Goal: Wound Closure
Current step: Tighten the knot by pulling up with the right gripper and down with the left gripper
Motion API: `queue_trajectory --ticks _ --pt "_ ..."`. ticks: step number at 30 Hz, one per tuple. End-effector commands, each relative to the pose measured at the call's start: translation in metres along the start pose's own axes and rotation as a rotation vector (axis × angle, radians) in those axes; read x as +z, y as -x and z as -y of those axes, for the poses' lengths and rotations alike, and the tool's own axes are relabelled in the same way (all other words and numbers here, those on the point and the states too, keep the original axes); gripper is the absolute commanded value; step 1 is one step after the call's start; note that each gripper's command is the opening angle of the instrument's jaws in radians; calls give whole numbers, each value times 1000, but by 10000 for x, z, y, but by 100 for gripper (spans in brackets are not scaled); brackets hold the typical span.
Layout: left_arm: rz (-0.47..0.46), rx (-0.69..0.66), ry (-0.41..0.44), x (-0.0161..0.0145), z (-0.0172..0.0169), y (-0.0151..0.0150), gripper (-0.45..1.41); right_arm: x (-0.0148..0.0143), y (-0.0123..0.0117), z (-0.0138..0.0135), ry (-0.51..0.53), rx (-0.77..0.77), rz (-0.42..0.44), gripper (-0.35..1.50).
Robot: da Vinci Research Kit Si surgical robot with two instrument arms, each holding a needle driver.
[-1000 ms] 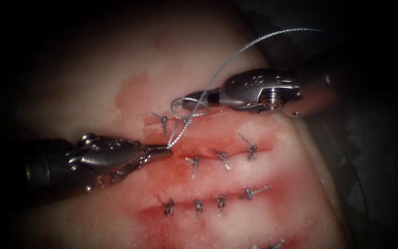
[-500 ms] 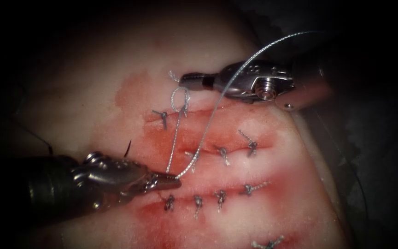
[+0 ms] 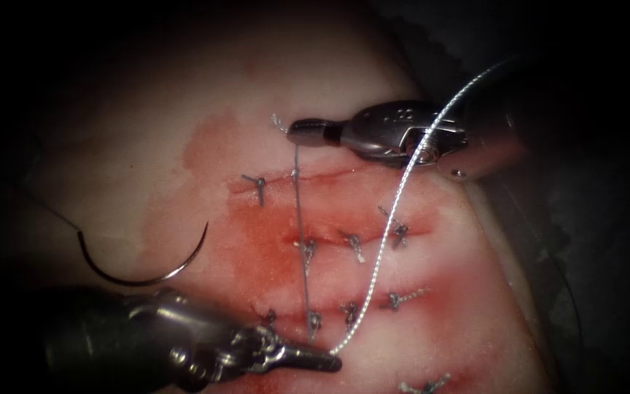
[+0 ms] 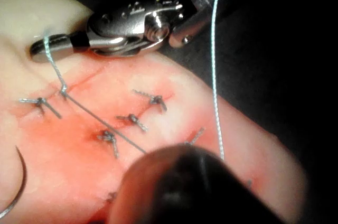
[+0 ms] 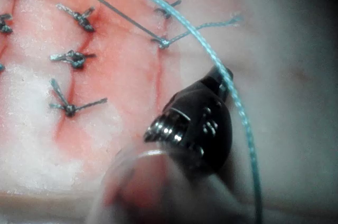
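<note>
Two tools work over the tissue (image 3: 344, 87), which carries several cuts, most already closed by finished knots (image 3: 351, 246). At the uppermost cut (image 3: 315, 175) a new knot (image 3: 294, 174) sits just right of an older one. Left tool (image 3: 326, 361) lies low in the endoscope view, jaws closed on the thread (image 3: 302, 263); a taut strand runs from them up to the new knot. Right tool (image 3: 294, 131) sits just above that cut, jaws closed on the short end, whose frayed tip (image 3: 277, 121) pokes out beside them. Compared with the earlier pictures, the loop above the cut has drawn down flat and the left tool has travelled away from the cut — the knot is being tightened.

Needle (image 3: 147, 273) lies free on the tissue, left of the cuts, in neither tool and not in the tissue.

Risks, as judged: too hard a pull could tear thread through the cut's edge or snap it; the short end could slip from the right jaws, leaving the knot slack.

Obstructions: the long slack strand (image 3: 384, 241) arcs over the right tool and the finished knots, and could snag on either. Red fluid (image 3: 257, 248) wets the tissue around the cuts.
</note>
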Motion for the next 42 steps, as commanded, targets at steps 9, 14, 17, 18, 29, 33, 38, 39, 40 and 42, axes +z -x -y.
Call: queue_trajectory --ticks 9,14,17,18,29,33,38,39,40,42 --pt "-46 -102 -8 10 6 -22 -45 11 -5 -1 -2 -8 -20 -35" --pt "-25 -92 6 15 -5 -18 -45 10 -10 -3 -2 -14 -33 -35" --pt "42 -65 23 13 -11 -1 -45 7 -9 -7 -8 -65 -23 -33" --pt "76 -44 32 11 -14 8 -45 5 -7 -9 -8 -95 -2 -28" --pt "141 -18 79 1 -30 23 -45 -25 38 -26 46 31 122 91" --pt "138 -14 79 4 -28 22 -45 -32 38 -35 94 82 118 91" --pt "137 -13 79 4 -29 21 -45 -31 34 -55 178 158 106 86" --pt "135 -13 78 5 -30 21 -45 -30 33 -58 183 168 101 86" --pt "134 -7 79 5 -30 21 -45 -30 32 -61 185 177 97 86" --pt "135 -7 79 5 -30 21 -45 -28 30 -66 186 190 81 84"
